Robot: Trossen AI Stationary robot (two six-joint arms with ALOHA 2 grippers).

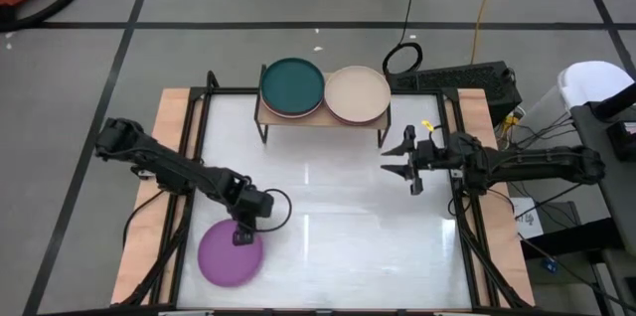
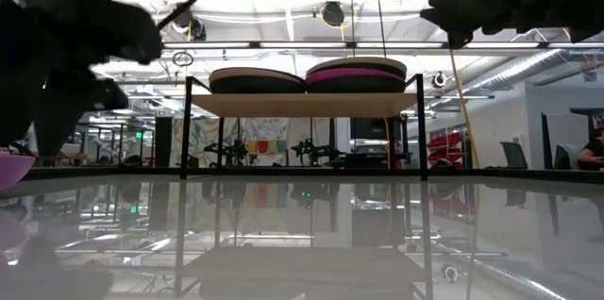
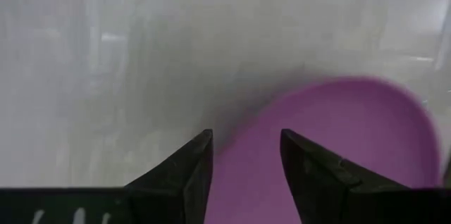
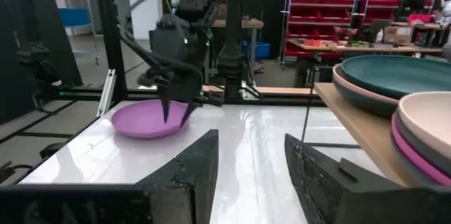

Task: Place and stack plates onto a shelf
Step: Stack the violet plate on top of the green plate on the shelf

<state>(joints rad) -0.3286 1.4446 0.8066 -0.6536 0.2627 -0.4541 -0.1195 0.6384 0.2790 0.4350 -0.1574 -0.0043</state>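
Left gripper (image 1: 241,237), jaws parted and holding nothing, hangs right over the purple plate's (image 1: 231,254) rim, well away from the shelf (image 1: 320,117). Right gripper (image 1: 405,169) waits open near the shelf. Two stacks are already shelved, so this looks like the last plate.

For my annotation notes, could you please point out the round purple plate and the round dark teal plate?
Round purple plate (image 1: 227,259): high view, centre of its face.
Round dark teal plate (image 1: 292,83): high view, centre of its face.
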